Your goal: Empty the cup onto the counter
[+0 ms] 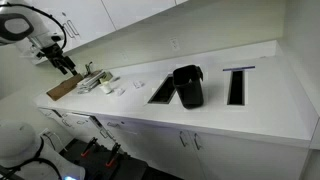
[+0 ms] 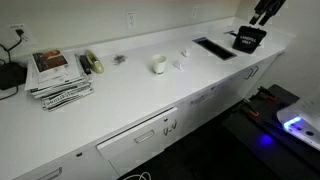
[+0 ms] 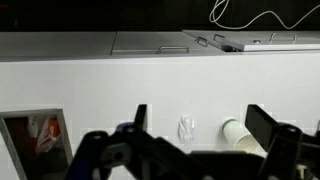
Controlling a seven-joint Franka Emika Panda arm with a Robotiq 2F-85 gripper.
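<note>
One cup (image 2: 158, 64) stands on the table (image 2: 120, 105), well apart from the claw (image 3: 200, 120), which gapes wide and empty. Reaching is the step in hand; next, likely travel over, straddle the cup, close, then tip.

A plain pale wall (image 2: 85, 20) with a white outlet (image 2: 131, 18) runs along the back, white upper cabinets (image 1: 100, 18) hang above, white base cabinet doors (image 2: 140, 135) with small handles stand below, and over the dark floor (image 2: 215, 150) a patch of blue light (image 2: 297, 125) glows.
</note>
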